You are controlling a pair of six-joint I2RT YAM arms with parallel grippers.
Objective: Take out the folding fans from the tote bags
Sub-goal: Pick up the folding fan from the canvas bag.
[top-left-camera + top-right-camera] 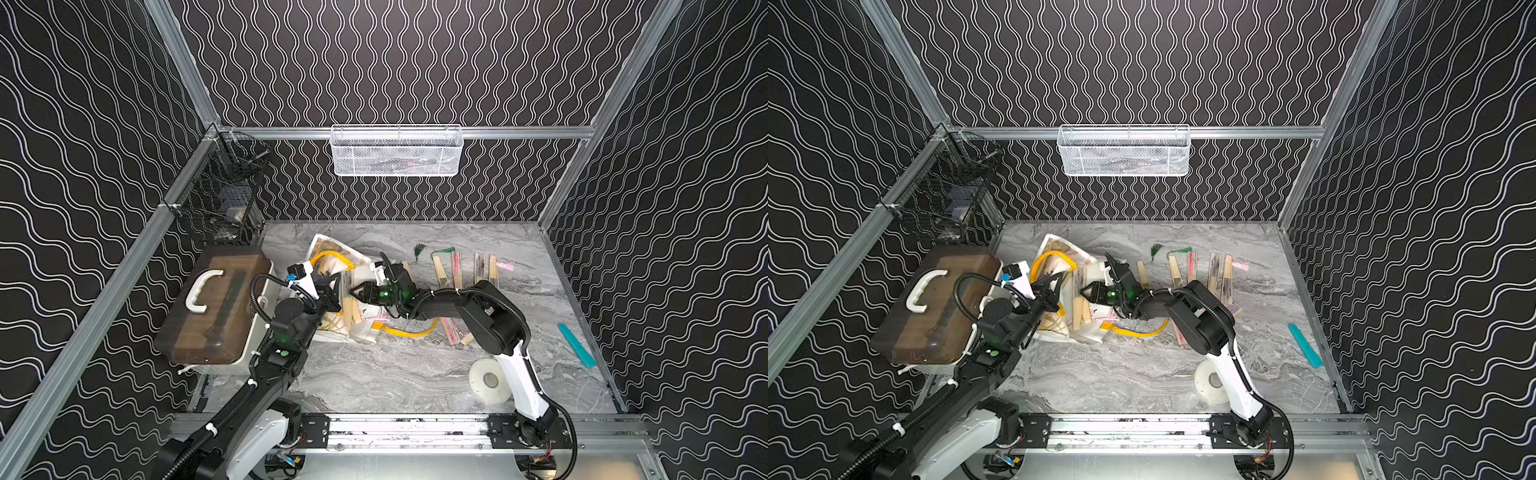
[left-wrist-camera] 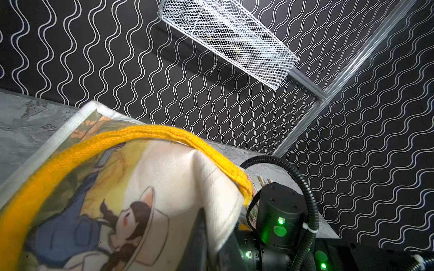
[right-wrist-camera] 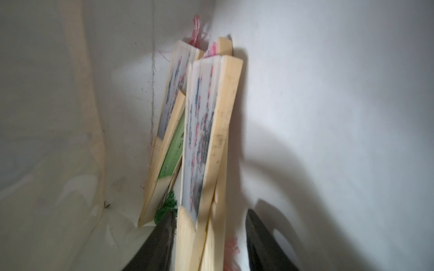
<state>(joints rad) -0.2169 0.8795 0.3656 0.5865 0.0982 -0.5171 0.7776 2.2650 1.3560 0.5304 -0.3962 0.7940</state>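
Observation:
One white tote bag lies crumpled at mid-table: a printed one (image 1: 365, 332) with yellow handles (image 1: 411, 331). My left gripper (image 1: 329, 293) is shut on the printed bag's rim (image 2: 176, 183), holding it up. My right gripper (image 1: 358, 291) reaches into the bag. In the right wrist view its jaws (image 3: 210, 219) stand open on either side of a bundle of folding fans (image 3: 206, 140); one finger (image 3: 159, 241) touches the bundle, the other is apart. A green-folded fan (image 3: 173, 150) lies behind. Several more fans (image 1: 457, 268) lie on the table to the right.
A brown-lidded box (image 1: 212, 307) with a white handle stands at the left beside my left arm. A white tape roll (image 1: 490, 380) sits near the front by the right arm's base. A teal bar (image 1: 577, 345) lies at the right edge. A white mesh basket (image 1: 397, 149) hangs on the back wall.

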